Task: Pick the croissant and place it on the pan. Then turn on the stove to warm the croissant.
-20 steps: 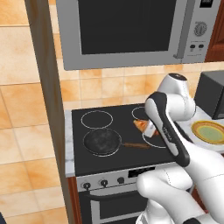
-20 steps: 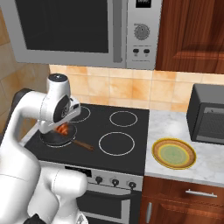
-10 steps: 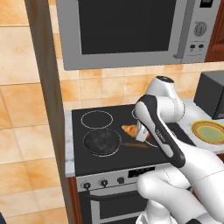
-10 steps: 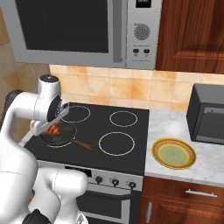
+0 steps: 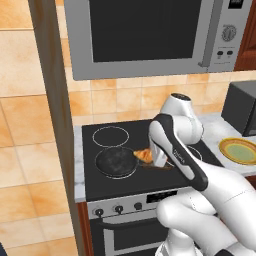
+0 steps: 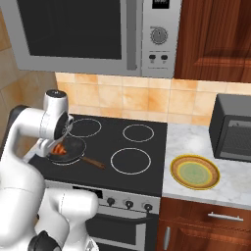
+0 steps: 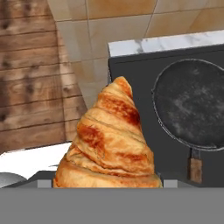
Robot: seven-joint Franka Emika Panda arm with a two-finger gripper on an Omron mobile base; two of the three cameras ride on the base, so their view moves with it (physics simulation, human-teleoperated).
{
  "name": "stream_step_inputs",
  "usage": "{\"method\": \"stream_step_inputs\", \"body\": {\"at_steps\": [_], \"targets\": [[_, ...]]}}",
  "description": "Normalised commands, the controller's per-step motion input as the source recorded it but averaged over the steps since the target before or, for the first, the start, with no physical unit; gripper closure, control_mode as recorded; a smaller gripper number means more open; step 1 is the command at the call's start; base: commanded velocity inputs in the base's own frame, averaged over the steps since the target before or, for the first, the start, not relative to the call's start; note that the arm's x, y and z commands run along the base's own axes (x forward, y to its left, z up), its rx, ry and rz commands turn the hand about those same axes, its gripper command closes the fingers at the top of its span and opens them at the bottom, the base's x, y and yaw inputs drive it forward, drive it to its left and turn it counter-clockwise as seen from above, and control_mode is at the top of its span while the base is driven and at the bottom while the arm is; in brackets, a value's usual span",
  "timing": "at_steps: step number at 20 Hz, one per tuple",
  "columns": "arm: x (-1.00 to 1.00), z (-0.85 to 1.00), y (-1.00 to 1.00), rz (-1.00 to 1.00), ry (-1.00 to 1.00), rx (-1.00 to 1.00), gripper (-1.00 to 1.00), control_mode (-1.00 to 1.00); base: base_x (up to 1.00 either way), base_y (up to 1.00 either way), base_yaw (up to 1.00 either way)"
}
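From the left base view, I am seeing the tool (image 5: 156,158) clamped on the croissant (image 5: 144,155), hanging just beside the pan (image 5: 116,161) on the stove (image 5: 95,186). From the right, the croissant (image 6: 59,149) is overlapping the pan (image 6: 73,148). In the hand view, the croissant (image 7: 109,142) is looming beside the pan (image 7: 191,103).
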Motion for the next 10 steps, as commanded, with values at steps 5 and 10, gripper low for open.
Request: {"method": "stream_step_inputs", "body": {"at_steps": [5,10], "targets": [[0.2,-0.07,0.05,0.02,0.0,0.0,1.0,-1.0,0.0,0.0,0.0],[0.26,-0.06,0.04,0.0,0.0,0.0,1.0,-1.0,0.0,0.0,0.0]]}}
